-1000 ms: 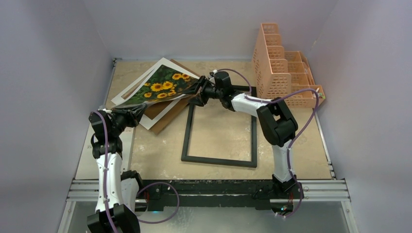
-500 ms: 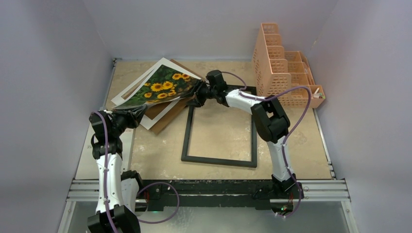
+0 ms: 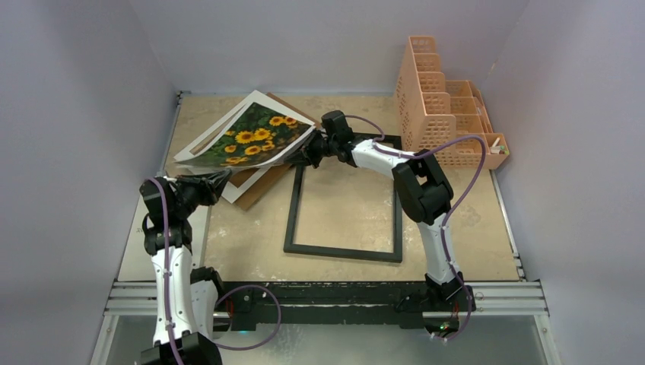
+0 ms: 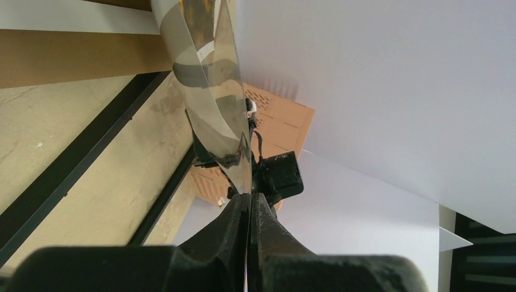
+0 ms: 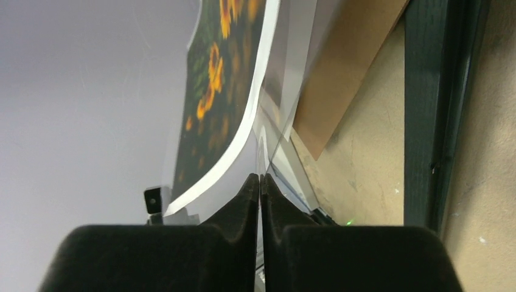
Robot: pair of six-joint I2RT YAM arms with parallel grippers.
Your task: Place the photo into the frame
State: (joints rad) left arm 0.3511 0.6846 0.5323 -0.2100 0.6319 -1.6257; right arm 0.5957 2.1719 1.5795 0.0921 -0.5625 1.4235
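**Between two end effectors, a photo ready to buckle**

Between the left end effector point(image 3: 219, 176) and the right end effector point(image 3: 306, 150), the photo point(image 3: 255, 137) hangs clear of the table point(image 3: 471, 228). It is pinched at the two ends of one side and bowed along its length. Both are closed on it. In the left wrist view the fingers point(image 4: 231, 225) clamp flat on a glossy edge. In the right wrist view the pads point(image 5: 237, 207) pinch clear plastic film that reaches out past the white border.

That grip on the right is the first worry: any pull away from the left end effector could slide the corner free and drop that end. The opposite error, closing the gap between the two, would deepen the bow and could crease the print.

The frame point(image 3: 342, 252) lies flat just beneath the right end effector and well to the right of the left one, with its far corner under the wrist. If the wrist lowers there, it could knock the frame askew. The photo also hangs diagonal to the opening, so lowering it without turning it would probably leave a corner on the rim.

Below the photo, nearer the left end effector, sit a brown board point(image 3: 255, 188) and a white mat point(image 3: 251, 103). A sagging edge could catch and drag them.
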